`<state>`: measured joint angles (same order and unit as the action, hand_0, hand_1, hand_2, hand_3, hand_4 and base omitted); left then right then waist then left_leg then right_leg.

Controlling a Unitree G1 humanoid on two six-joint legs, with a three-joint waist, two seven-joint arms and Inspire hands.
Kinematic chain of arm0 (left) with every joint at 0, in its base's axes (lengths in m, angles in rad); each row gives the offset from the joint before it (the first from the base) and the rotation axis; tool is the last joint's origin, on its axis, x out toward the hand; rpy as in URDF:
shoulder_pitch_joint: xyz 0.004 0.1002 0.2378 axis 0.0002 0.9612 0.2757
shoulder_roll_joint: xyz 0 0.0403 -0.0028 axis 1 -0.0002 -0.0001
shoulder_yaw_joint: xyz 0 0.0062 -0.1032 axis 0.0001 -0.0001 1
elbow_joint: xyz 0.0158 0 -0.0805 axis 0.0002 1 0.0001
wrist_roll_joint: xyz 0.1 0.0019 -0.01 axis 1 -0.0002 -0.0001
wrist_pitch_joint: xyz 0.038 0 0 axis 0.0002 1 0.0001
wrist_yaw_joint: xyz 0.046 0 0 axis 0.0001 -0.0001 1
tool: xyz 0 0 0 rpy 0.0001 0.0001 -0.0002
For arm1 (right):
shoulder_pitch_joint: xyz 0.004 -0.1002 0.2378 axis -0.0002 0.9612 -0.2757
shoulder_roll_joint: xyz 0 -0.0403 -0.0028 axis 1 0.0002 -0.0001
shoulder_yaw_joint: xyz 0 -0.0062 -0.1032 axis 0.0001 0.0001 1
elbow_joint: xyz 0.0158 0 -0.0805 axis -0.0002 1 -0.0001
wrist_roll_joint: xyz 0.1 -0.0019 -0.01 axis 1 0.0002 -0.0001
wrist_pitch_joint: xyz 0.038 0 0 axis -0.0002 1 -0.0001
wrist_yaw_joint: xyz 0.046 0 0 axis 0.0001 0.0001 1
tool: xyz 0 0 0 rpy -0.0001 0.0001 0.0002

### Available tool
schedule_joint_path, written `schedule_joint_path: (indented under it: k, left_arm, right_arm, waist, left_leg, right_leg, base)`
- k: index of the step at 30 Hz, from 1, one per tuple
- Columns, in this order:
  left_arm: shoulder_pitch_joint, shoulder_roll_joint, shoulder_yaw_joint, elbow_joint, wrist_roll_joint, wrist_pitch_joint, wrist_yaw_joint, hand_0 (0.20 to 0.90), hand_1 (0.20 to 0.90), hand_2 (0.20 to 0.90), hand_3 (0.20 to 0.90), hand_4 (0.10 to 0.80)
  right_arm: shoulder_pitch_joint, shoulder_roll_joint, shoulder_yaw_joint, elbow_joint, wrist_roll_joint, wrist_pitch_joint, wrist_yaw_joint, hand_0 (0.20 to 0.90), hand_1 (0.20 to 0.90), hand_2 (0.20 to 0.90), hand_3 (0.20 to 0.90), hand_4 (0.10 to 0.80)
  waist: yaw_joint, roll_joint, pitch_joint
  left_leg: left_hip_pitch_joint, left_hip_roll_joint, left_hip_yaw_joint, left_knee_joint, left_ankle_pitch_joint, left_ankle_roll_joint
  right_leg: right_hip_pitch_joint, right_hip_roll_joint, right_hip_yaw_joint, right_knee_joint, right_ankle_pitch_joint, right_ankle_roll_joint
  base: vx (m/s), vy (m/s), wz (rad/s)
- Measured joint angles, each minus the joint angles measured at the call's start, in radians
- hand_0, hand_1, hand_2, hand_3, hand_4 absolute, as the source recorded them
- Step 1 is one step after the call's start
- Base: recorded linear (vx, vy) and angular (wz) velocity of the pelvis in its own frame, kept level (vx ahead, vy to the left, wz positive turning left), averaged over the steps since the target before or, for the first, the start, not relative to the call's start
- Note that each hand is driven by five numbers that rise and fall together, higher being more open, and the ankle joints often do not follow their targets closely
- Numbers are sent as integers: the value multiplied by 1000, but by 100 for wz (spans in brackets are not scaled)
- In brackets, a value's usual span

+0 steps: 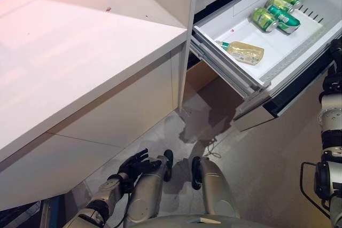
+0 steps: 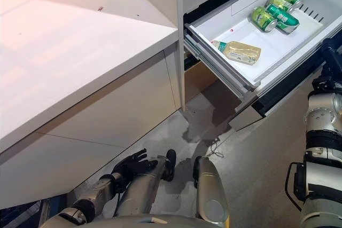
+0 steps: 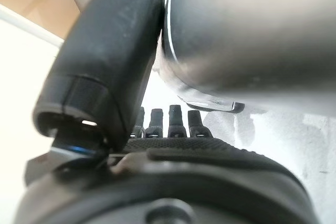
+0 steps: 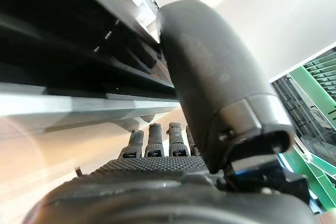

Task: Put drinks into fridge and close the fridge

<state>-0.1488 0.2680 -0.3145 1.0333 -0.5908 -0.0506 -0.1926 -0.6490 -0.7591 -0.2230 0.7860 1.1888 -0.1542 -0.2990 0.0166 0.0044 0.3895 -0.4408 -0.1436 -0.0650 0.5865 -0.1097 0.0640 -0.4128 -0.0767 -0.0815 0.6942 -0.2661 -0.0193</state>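
Note:
The white fridge drawer stands pulled out at the upper right. Green cans lie together at its far end, and a clear bottle of pale yellow drink with a green cap lies on its side nearer the front. My right hand is at the drawer's dark front, fingers straight and holding nothing; its arm rises along the right edge. My left hand hangs low beside my leg, open and empty, and also shows in the left wrist view.
A long white counter with cabinet fronts below fills the left. A white upright panel separates it from the fridge. Grey floor lies below the drawer. A green crate shows in the right wrist view.

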Motion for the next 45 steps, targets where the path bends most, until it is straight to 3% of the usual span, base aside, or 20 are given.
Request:
schedule_joint_path:
  k: [7, 16, 18, 19, 23, 27, 33, 36, 41, 45]
  left_arm:
    - [12, -14, 2, 11, -15, -9, -4, 900, 900, 900, 900, 800]
    - [26, -15, 6, 18, -16, -17, -17, 900, 900, 900, 900, 800]
    - [28, -19, 5, 18, -15, -18, -22, 900, 900, 900, 900, 800]
    - [28, -19, 5, 18, -13, -18, -24, 900, 900, 900, 900, 800]
    - [31, -16, 5, 20, 5, -18, -29, 900, 900, 900, 900, 800]
    - [38, -3, 6, 19, 5, -16, -29, 900, 900, 900, 900, 800]
    - [74, 21, 40, 18, 8, 10, -18, 900, 900, 900, 900, 800]
    - [117, 31, 65, 19, 10, 10, -8, 900, 900, 900, 900, 800]
    - [173, 53, 87, 22, 10, 10, 3, 900, 900, 900, 900, 800]
    - [178, 23, 98, 19, 10, 6, 14, 900, 900, 900, 900, 800]
  right_arm:
    - [-18, -3, 4, 37, -30, -14, -6, 900, 900, 900, 900, 800]
    - [-118, -7, 39, 100, -71, -20, -44, 900, 900, 900, 900, 800]
    - [-143, -5, 42, 107, -75, -18, -51, 900, 900, 900, 900, 800]
    - [-155, -5, 44, 112, -77, -14, -57, 900, 900, 900, 900, 800]
    - [-197, -2, 81, 112, -118, -5, -72, 900, 900, 900, 900, 800]
    - [-205, 17, 85, 114, -182, -1, -139, 900, 900, 900, 900, 800]
    - [-116, 73, 73, -43, -288, -2, -222, 900, 900, 900, 900, 800]
    - [7, 132, 73, -186, -289, -2, -219, 900, 900, 900, 900, 800]
    - [252, 285, 82, -286, -353, -17, -201, 900, 900, 900, 900, 800]
    - [446, 329, 92, -277, -410, -13, -106, 900, 900, 900, 900, 800]
  waist:
    - [26, 18, 7]
    - [83, 51, 9]
    - [108, 66, 6]
    - [118, 73, 4]
    - [145, 81, -1]
    - [156, 84, -4]
    - [143, 68, -19]
    - [117, 36, -58]
    - [41, -52, -165]
    - [-2, -62, -224]
  left_leg:
    - [66, -14, -93, -137, 60, -26]
    - [152, 7, -161, -286, 75, -36]
    - [169, 20, -166, -322, 128, -43]
    - [183, 22, -177, -336, 161, -59]
    - [223, 13, -188, -371, 184, -51]
    - [262, 3, -194, -387, 183, -42]
    - [308, 21, -136, -423, 179, -31]
    - [344, 40, -94, -456, 174, -23]
    - [413, 77, -6, -544, 173, -22]
    - [461, 90, 47, -602, 176, -21]
  right_leg:
    - [82, -16, -93, -107, 24, -19]
    - [208, -29, -244, -266, 69, -43]
    - [236, -21, -267, -277, 63, -41]
    - [245, -17, -272, -276, 56, -38]
    - [275, -32, -278, -279, 47, -28]
    - [308, -29, -235, -295, 42, -19]
    - [337, -5, -157, -358, 65, 4]
    - [369, 15, -113, -418, 89, 8]
    - [420, 53, -21, -548, 147, 10]
    - [458, 66, 29, -627, 183, 13]
  base:
    - [43, -18, 35]
    - [44, 34, 44]
    - [67, 49, 31]
    - [84, 67, 24]
    - [93, 57, 17]
    - [79, 26, 11]
    - [49, -21, -30]
    - [-18, -47, -49]
    - [-35, -97, -57]
    - [-3, -79, -48]
